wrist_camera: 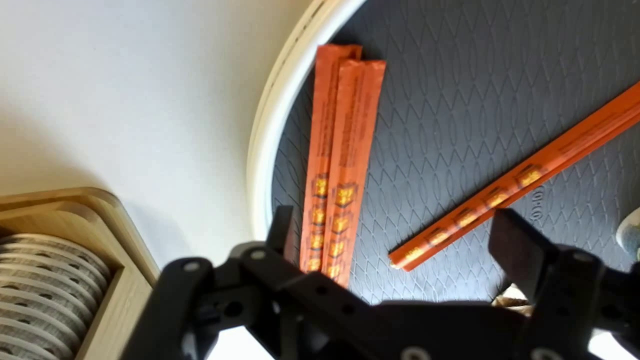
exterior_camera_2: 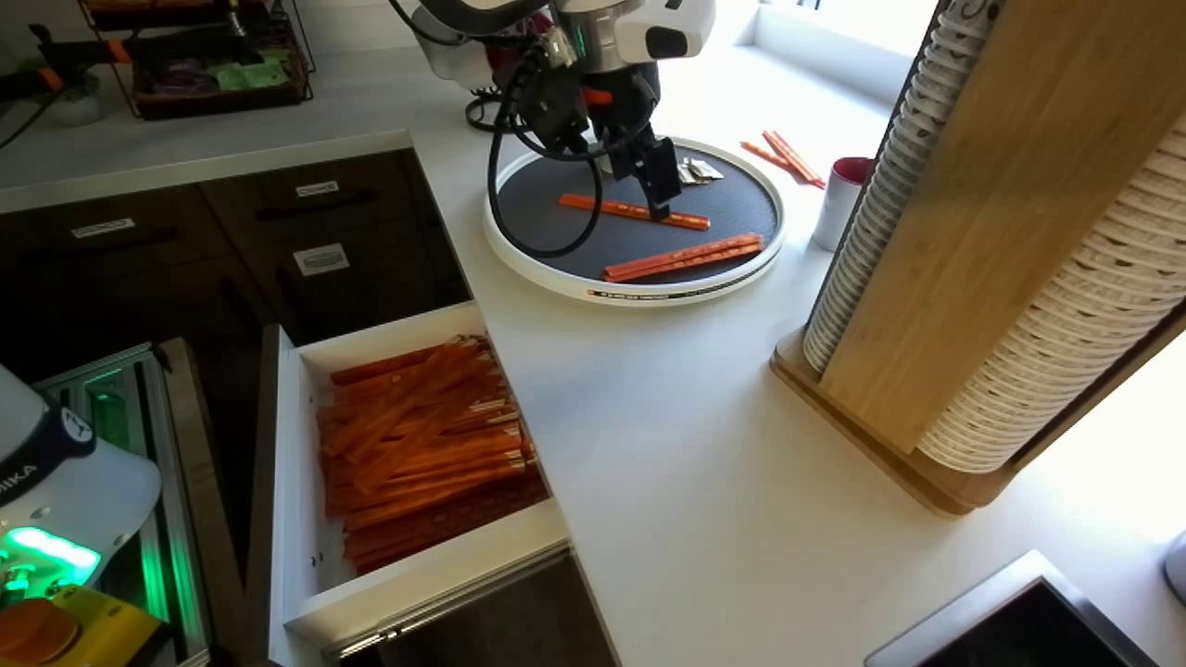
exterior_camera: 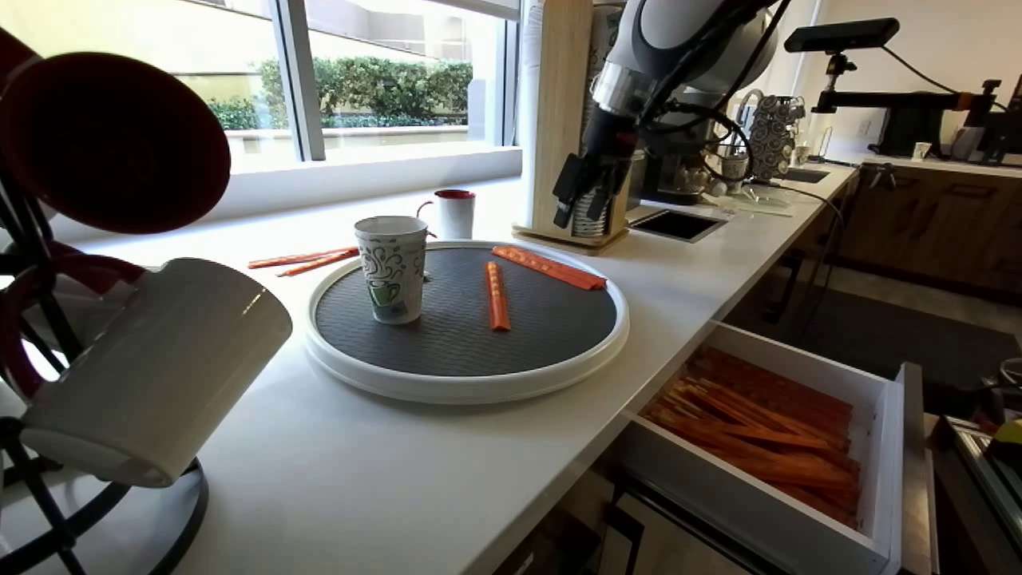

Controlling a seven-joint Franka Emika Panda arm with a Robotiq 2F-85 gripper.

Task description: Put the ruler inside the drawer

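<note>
Two long flat orange-red strips, the ruler (exterior_camera: 549, 267), lie side by side and partly overlapping by the tray's edge, also in the exterior view (exterior_camera_2: 686, 257) and the wrist view (wrist_camera: 342, 165). Which of the two is meant I cannot tell. A stubbier-looking orange stick (exterior_camera: 497, 295) lies apart on the same round tray (exterior_camera: 471, 387). My gripper (exterior_camera: 580, 209) is open and empty above the tray. In the wrist view its fingers (wrist_camera: 395, 235) straddle the strips' lower end and the stick's tip. The white drawer (exterior_camera_2: 298, 463) is pulled out and holds many similar orange strips.
A paper cup (exterior_camera: 391, 271) stands on the tray. A red-and-white mug (exterior_camera: 455, 214) stands behind it. Other orange strips (exterior_camera_2: 783, 157) lie beside the tray. A wooden cup holder (exterior_camera_2: 1047, 232) stands near the tray. Mugs (exterior_camera: 160, 375) hang on a rack.
</note>
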